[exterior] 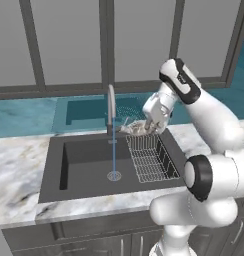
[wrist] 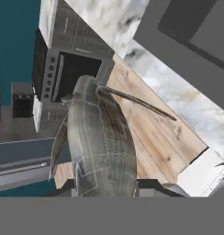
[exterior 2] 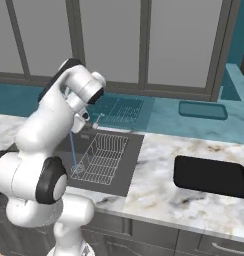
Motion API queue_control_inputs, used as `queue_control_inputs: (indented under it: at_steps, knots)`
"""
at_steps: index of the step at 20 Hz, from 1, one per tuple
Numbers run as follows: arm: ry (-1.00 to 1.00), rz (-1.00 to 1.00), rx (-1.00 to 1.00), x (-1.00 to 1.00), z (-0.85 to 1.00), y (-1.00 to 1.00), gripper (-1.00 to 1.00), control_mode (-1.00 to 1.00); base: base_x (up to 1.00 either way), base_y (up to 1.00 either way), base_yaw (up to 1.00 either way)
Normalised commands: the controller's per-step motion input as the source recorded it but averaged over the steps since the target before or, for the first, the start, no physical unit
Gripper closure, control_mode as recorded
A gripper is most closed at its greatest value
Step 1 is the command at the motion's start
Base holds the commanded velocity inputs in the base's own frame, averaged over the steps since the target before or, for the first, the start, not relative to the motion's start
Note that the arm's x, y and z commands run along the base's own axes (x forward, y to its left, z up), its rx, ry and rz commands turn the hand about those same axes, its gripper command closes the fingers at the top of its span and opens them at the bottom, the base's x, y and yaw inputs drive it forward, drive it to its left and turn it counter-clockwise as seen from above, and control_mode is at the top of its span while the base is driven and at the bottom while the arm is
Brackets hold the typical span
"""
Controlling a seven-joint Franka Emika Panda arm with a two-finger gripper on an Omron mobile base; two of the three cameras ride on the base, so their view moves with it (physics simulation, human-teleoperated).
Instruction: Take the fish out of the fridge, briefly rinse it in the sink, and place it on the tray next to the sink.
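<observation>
The claw (exterior: 144, 127) is pinching the fish (exterior: 135, 128), holding it over the back edge of the sink (exterior: 89, 155), just beside the faucet (exterior: 111, 107) and above the wire rack (exterior: 150, 157) that fills the basin's right side. A thin stream of water (exterior: 113, 157) runs straight down from the spout to the drain, and the fish hangs a little to the right of that stream, apparently not quite under it, so the rinse looks to be either about to begin or only grazing the fish. In the hand view the fish (wrist: 98, 142) runs lengthwise away from the camera, gripped near one end low in the picture, which keeps most of its body free for the water to reach. The arm bends over from the desk (exterior 2: 194, 200) side so the fish stays above the basin and any drips fall there, not on the marble. The black tray (exterior 2: 210, 176) lies on the desk to the right of the sink, well apart from the claw, bare and ready; carrying the fish there would call for a swing to the right past the rack
</observation>
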Motion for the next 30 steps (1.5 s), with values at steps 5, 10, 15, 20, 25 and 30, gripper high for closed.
queue_control_inputs:
  at_steps: [5, 10, 15, 20, 25, 30]
  knots:
    - [-0.26, 0.0, -0.06, -1.0, 0.91, -0.37, 1.0, -1.0, 0.0, 0.0, 0.0]
    - [-0.26, 0.0, -0.32, -0.95, 0.17, -0.18, 1.0, -1.0, 0.0, 0.0, 0.0]
    - [0.07, -0.04, -0.19, 0.05, -0.22, -0.06, 1.0, -1.0, 0.0, 0.0, 0.0]
    - [0.06, -0.45, -0.31, 0.07, -0.28, -0.78, 1.0, -1.0, 0.0, 0.0, 0.0]
    - [0.0, -0.56, -0.36, 0.21, 0.0, -0.99, 1.0, -1.0, 0.0, 0.0, 0.0]
    - [0.0, -0.64, -0.36, 0.34, 0.0, -0.89, 1.0, -1.0, 0.0, 0.0, 0.0]
